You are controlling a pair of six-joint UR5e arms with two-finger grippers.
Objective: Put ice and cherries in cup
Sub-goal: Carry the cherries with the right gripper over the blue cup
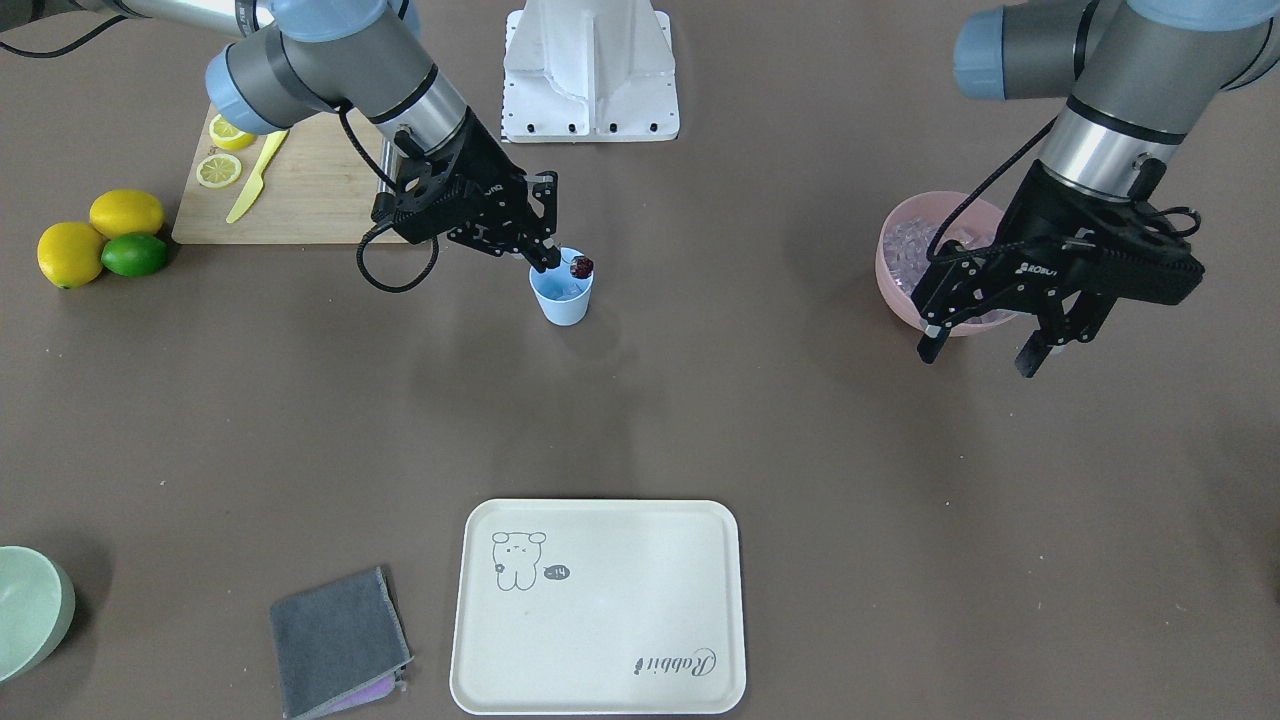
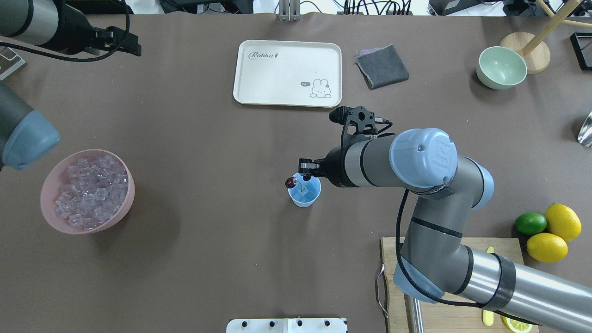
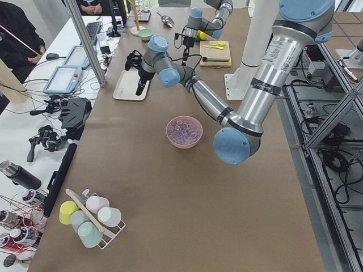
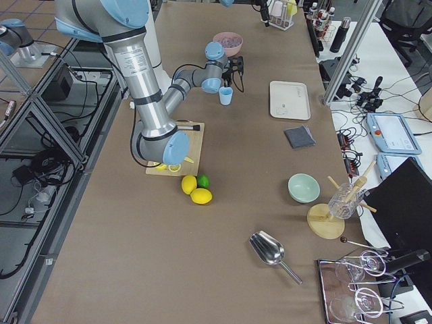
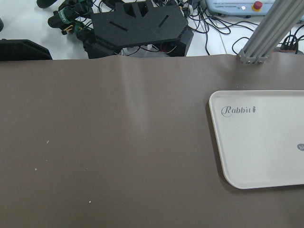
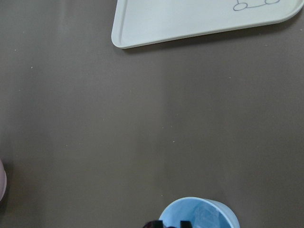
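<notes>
Half expected trouble from those featherlight, squishy cherries perched at the cup rim, figured on pinching the thin stems gently, couldn't read the right pincer as clamped or not, spotted the left pincer spread empty near the ice.

Cup at bottom edge; tray corner above

Light-blue cup, dark red cherries, purplish clear ice, pink bowl, cream tray, grey cloth
</notes>
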